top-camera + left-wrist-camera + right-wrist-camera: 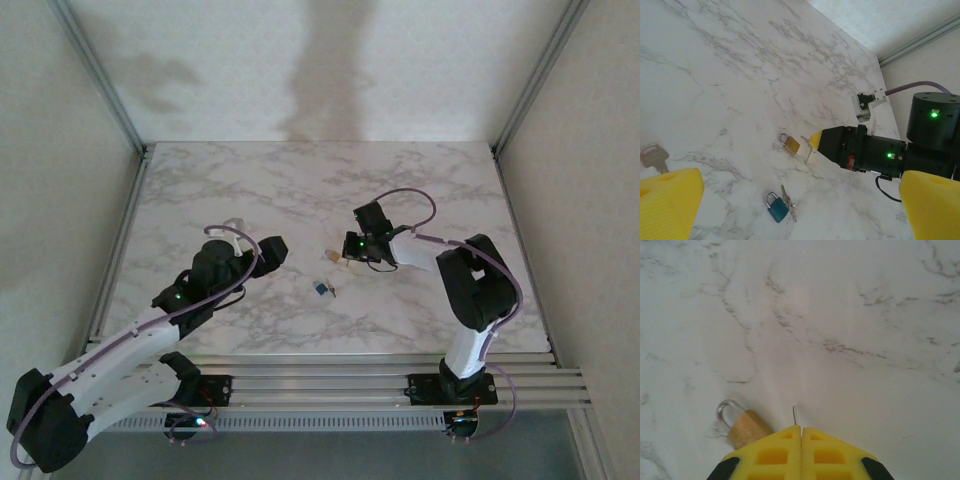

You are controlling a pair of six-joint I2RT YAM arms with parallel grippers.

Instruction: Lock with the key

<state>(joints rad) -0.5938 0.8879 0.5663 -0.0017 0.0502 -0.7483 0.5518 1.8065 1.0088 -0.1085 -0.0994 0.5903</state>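
While the left gripper [801, 200] hangs wide open, the right gripper [801, 432] pinches a key [795, 416] tight — just beside the brass padlock [747, 427].

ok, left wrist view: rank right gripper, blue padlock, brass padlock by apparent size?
1. right gripper, shut on the key
2. blue padlock
3. brass padlock
The padlocks look close; blue lies nearer the camera, so unsure.
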